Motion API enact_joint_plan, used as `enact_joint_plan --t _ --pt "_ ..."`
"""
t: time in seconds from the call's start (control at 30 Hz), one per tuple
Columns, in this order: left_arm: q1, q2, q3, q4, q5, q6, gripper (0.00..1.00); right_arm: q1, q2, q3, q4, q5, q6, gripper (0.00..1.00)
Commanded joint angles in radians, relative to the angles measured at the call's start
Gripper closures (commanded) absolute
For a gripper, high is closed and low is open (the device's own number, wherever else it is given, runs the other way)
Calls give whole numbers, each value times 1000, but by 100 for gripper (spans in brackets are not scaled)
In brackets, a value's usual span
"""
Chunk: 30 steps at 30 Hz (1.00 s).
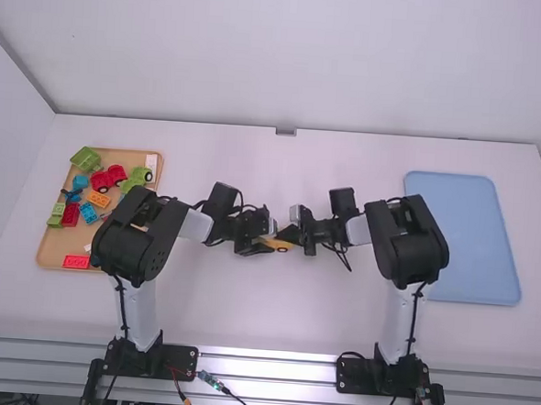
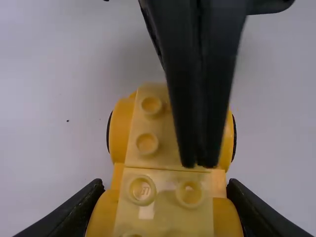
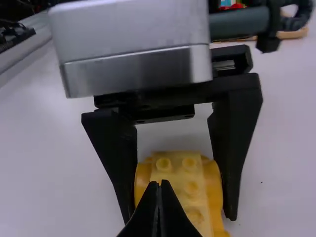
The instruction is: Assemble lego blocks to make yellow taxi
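At centre, yellow car [image 2: 165,212] in jaws of left gripper [image 1: 269,245], partly hidden by right gripper [image 1: 283,235], jaws together

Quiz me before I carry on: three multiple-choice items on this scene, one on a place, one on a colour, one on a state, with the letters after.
1. Where is the wooden tray in the high view?
A) Right side of the table
B) Middle, between the grippers
C) Left side of the table

2. What colour is the piece between the fingers of the left gripper?
A) Yellow
B) Red
C) Green

3. How are the fingers of the right gripper?
A) Spread wide
B) Together
C) Around a tray rim

1: C, the high view shows it left of the left arm's gripper.
2: A, both wrist views show a yellow studded piece with a finger at each side.
3: B, the right wrist view shows its two fingertips side by side.
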Motion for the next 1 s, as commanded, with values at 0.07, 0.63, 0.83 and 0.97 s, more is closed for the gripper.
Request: enact_joint_plan --t 0.07,0.63,0.83,0.97 --pt "8 -2 -12 -18 -92 19 98 -9 121 17 -22 119 -10 100" --pt "6 -2 -13 -43 -63 51 98 -127 -438 -17 -195 122 -130 100" --pt "-8 -2 -13 -56 -64 52 98 -168 -578 -13 -231 452 154 100" --pt "-32 -2 -13 -53 -74 69 98 -188 -595 -14 -338 547 246 100"
